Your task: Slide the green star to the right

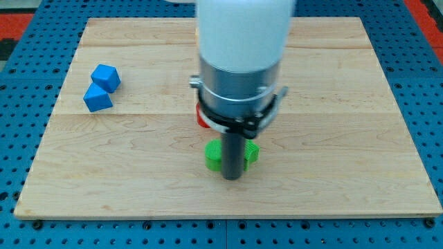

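Observation:
The green star (214,155) lies on the wooden board (332,138), a little below its middle. My rod stands in front of it and hides its left part. My tip (232,178) rests at the star's lower edge, between a round green block on the left and the star on the right. A red block (201,117) shows only as a sliver above the round green block, mostly hidden behind the arm's grey collar; its shape cannot be made out.
Two blue blocks lie touching near the board's left edge, one (106,75) above the other (97,98). The arm's wide white body (242,41) covers the board's upper middle. A blue pegboard surface (429,104) surrounds the board.

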Controlling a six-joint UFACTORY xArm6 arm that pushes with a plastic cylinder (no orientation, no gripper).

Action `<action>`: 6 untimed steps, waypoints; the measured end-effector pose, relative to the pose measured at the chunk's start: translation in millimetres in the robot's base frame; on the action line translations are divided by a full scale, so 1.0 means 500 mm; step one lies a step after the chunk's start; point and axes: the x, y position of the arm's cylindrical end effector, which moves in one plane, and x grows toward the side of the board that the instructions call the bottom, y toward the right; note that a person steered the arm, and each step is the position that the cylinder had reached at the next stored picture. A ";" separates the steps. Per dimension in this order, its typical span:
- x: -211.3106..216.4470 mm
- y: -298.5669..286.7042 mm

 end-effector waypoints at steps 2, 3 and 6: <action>-0.080 -0.038; -0.037 -0.043; 0.003 0.290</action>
